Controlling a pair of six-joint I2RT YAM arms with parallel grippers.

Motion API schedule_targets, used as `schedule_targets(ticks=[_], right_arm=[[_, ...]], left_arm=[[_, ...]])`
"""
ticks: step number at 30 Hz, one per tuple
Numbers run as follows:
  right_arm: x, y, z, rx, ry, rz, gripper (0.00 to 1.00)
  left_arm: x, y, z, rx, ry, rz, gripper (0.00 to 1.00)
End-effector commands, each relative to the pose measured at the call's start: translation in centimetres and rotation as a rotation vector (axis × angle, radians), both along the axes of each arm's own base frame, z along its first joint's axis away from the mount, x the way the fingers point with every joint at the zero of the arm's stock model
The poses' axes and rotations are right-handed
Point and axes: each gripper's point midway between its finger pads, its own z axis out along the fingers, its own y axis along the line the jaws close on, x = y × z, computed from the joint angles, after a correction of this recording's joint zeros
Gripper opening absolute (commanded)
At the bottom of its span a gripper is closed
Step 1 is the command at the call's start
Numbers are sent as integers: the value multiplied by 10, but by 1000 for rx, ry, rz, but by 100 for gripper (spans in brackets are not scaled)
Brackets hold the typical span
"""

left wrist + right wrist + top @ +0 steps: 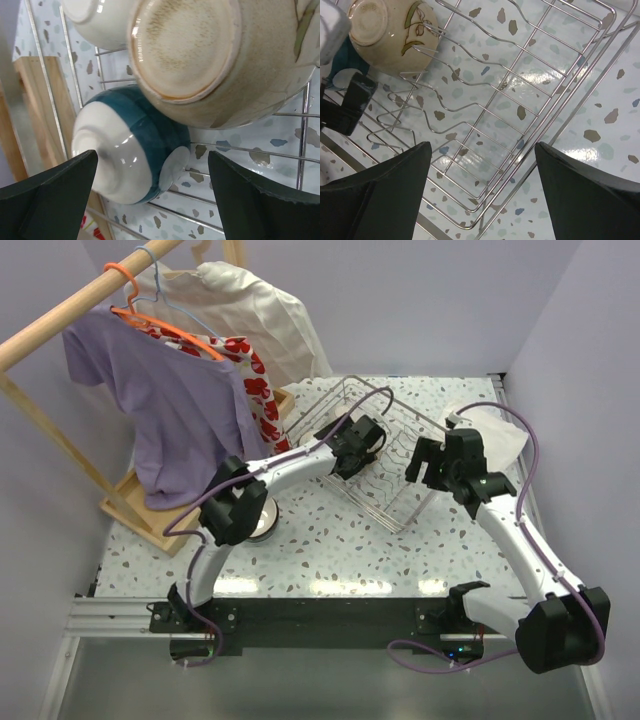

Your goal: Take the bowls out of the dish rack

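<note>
**Stock as I see it from the remote desk, with every place given relative to the dish rack**

1. Table [330, 555]: speckled top. It carries the dish rack [392, 502] towards its far side.
2. Clothes rail [60, 315]: wooden and hung with garments, standing left of the rack. No part of this job.
3. Dish rack: silver wire. Its right portion shows only bare wavy dividers. The bowls I can see crowd its left end.
4. Right gripper [425, 465]: released, jaws wide, grasping nothing. It hovers above the rack's bare right portion.
5. Left gripper [355, 445]: released, jaws wide, low over the rack's left end. One finger stands either side of the teal-banded bowl, neither visibly touching it.
6. Beige bowl [210, 55]: leaf motif, tipped with its foot towards my left wrist camera. It overlaps the teal one in that view, but I cannot confirm contact.
7. Teal-banded bowl [135, 150]: on its side on the rack wires.
8. White bowl [97, 20]: partly seen, inside the rack beyond both.

**Hazards, in my judgement**
- Glossy glaze could slip from the pads.
- Lifting the teal bowl may let the beige one roll.
- A finger could snag a wire.
- The two arms sit close over the rack.
</note>
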Motion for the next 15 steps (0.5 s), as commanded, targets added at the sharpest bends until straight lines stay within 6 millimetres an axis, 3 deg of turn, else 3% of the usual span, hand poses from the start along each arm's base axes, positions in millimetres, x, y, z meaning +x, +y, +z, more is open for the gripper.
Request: schedule_targets(ticks=[1,10,15], right_arm=[[4,2,6,13,-46,15,88],[5,9,4,35,-52,43,88],[5,13,0,56,-49,57,88]], left_arm=[[4,-3,-15,10,51,-23,97],[12,2,-18,15,25,18,96],[7,11,-35,49,32,46,96]])
